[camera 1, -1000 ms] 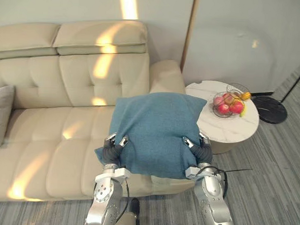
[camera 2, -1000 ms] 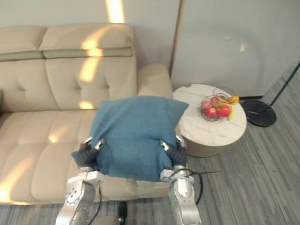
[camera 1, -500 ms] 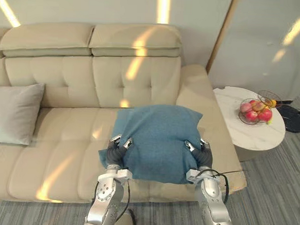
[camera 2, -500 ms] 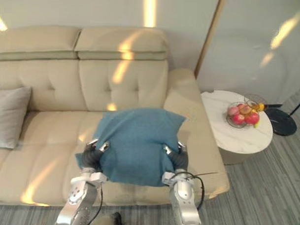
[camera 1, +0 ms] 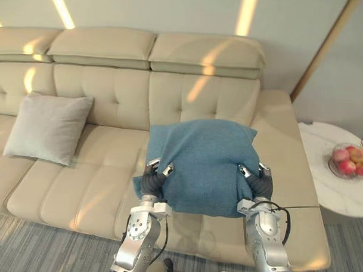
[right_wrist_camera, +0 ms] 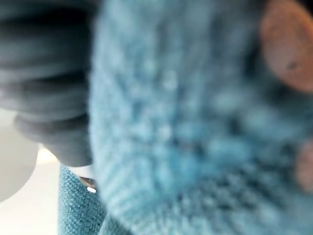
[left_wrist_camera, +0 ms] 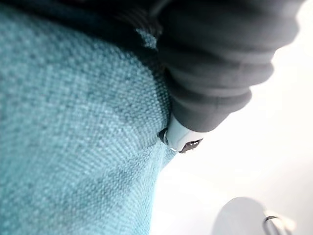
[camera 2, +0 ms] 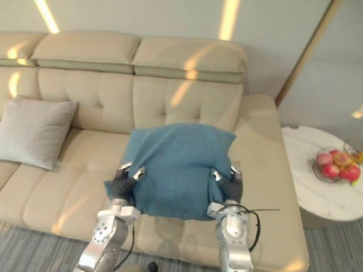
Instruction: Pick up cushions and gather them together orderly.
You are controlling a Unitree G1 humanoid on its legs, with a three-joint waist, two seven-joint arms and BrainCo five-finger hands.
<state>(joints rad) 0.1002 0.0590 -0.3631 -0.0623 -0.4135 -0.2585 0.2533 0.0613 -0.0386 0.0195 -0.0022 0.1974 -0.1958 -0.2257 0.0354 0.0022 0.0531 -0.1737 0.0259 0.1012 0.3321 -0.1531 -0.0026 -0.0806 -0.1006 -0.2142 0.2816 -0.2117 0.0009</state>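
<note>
Holding the teal cushion (camera 1: 201, 163) above the sofa (camera 1: 96, 187) seat, the left hand (camera 1: 151, 181) and right hand (camera 1: 260, 185) have their fingers curled over its near corners. Bare seat lies between it and the grey cushion (camera 1: 49, 127) near the sofa's left end. The camera has swung left since the earlier frame; the grip is unchanged.

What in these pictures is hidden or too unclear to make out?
- Eye views: the blue cushion hides the sofa seat beneath it and the palms of the left hand and right hand, whose fingertips curl over its near edge.
- Left eye view: the fruit bowl is cut off by the right edge.
- Right wrist view: blurred cushion fabric up close; the orange patches cannot be identified.
</note>
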